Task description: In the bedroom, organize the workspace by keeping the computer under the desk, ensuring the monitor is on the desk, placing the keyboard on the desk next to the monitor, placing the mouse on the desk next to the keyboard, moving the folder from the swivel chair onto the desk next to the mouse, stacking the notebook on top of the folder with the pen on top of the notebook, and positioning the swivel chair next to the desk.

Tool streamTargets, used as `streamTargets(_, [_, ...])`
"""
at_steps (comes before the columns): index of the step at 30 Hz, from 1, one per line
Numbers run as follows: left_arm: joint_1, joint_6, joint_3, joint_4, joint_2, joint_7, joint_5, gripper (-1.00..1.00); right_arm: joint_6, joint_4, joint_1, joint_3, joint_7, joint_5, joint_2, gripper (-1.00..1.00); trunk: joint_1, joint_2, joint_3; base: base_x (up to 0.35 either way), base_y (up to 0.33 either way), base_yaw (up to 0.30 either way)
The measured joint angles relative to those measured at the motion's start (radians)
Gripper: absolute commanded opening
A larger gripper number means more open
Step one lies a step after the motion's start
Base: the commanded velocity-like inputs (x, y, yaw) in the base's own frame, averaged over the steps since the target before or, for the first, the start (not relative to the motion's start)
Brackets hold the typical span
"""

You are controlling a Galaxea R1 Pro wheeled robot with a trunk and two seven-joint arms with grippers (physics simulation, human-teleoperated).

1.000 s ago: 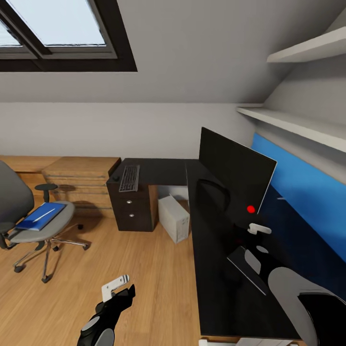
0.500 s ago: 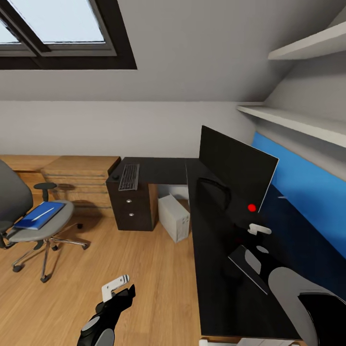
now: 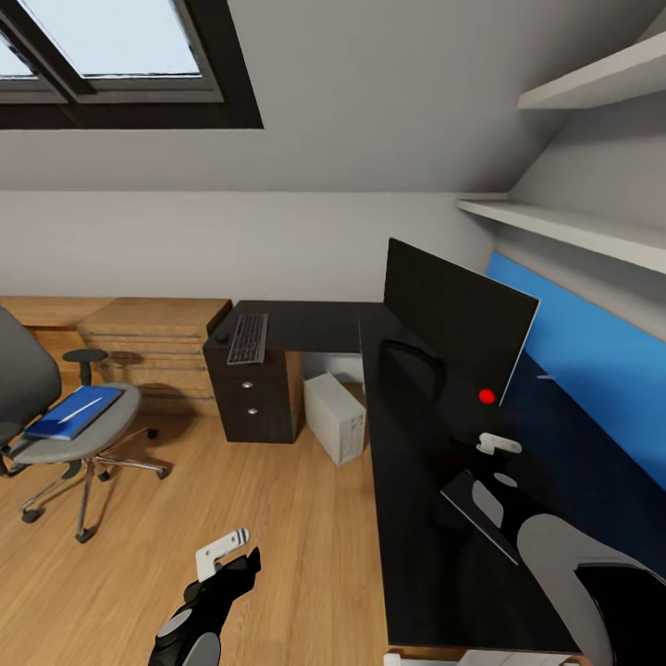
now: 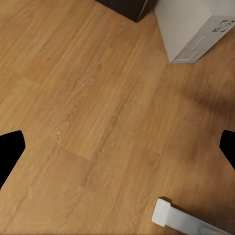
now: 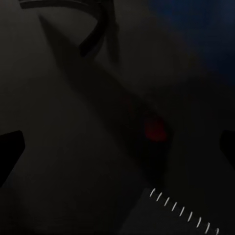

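Over on the desk (image 3: 314, 328), the monitor (image 3: 458, 324) stands upright on the long wing, screen angled toward the room, blue back panel (image 3: 592, 370) behind it. Keyboard (image 3: 248, 339) lies on the short wing above the drawer unit (image 3: 248, 402), with the small dark mouse (image 3: 221, 341) just beside it at its left. Computer (image 3: 335, 417) sits on the wood floor (image 3: 277, 536) under the desk, next to the drawers. Swivel chair (image 3: 65, 416) stands well apart from the desk at the left; the folder (image 3: 69, 416) rests on its seat with the pen (image 3: 83, 409) lying on top. A spiral-bound notebook (image 3: 476, 513) lies on the desk near the right arm.

Right gripper (image 3: 498, 446) hovers low over the desk below the monitor, forearm reaching forward; jaw state cannot be told. Left gripper (image 3: 222, 548) hangs over bare floor, arm bent low; the left wrist view shows its fingertips (image 4: 11, 149) spread wide, nothing between them.
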Motion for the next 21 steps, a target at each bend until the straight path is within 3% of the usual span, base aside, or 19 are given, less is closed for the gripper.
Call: streamTargets(21, [0.0,0.0,-0.002,0.0,0.0,0.0,-0.002,1.0,0.002,0.002,0.0,0.0,-0.017,0.001,-0.005,1.0,0.081,-0.147,-0.066,0.0,0.0,0.0])
